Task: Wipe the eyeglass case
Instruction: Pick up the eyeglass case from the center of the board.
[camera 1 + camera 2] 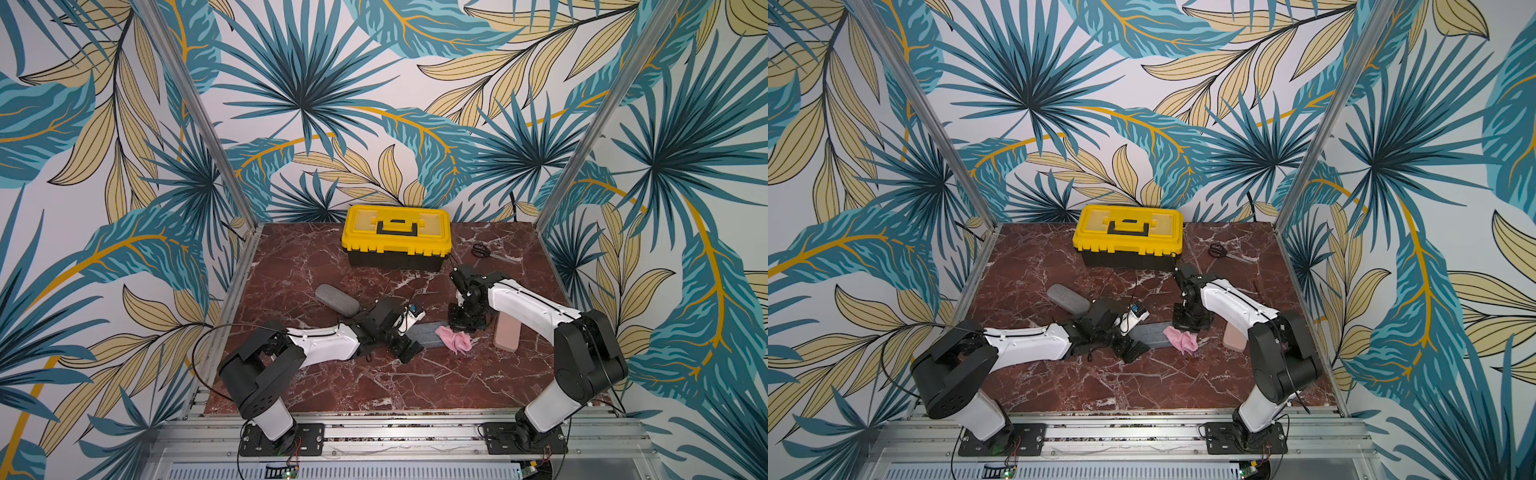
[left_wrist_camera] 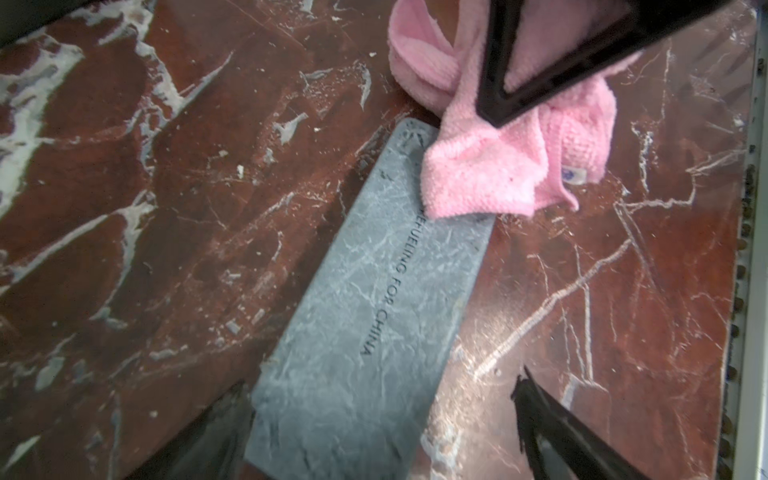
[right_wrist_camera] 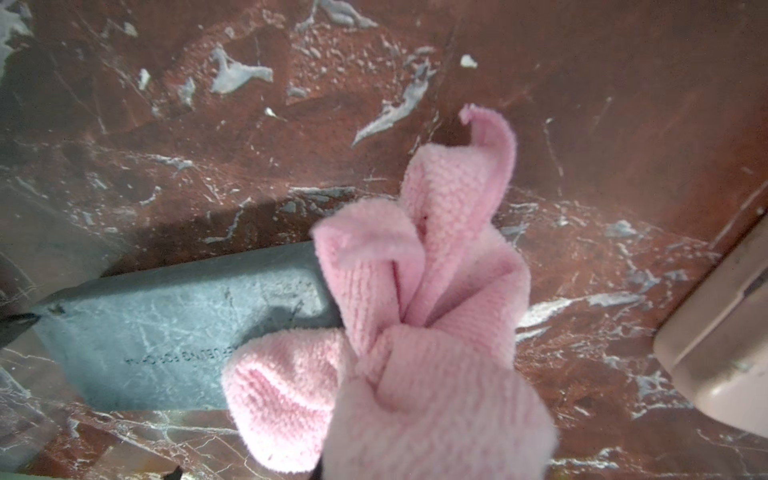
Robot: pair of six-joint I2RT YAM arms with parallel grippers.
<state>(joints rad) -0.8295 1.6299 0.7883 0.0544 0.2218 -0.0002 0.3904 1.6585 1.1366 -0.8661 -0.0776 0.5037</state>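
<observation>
1. The grey eyeglass case (image 1: 424, 334) lies flat on the red marble table (image 1: 332, 382), roughly midway between the two arms, with its printed face up.
2. The right gripper (image 1: 464, 326) points down over one end of the case, and its fingers are pinched together on a bunched pink cloth (image 1: 455, 340).
3. The cloth sits on that end of the case. It covers the corner there and spills onto the marble beside it.
4. The left gripper (image 2: 378, 390) lies low at the opposite end of the case, with its fingers (image 2: 536, 415) spread wide, one on either side of it.
5. One finger stands clear of the case's edge with bare table between them. The other is in shadow close against the case, and I cannot tell whether it touches.
6. A pale pink case (image 1: 506, 334) lies just beside the right gripper, apart from the cloth.
7. An oval grey case (image 1: 336, 299) rests near the left arm's wrist, toward the back.
8. A yellow toolbox (image 1: 397, 230) stands against the back wall, and black scissors (image 1: 482, 250) lie near it on the right arm's side.
</observation>
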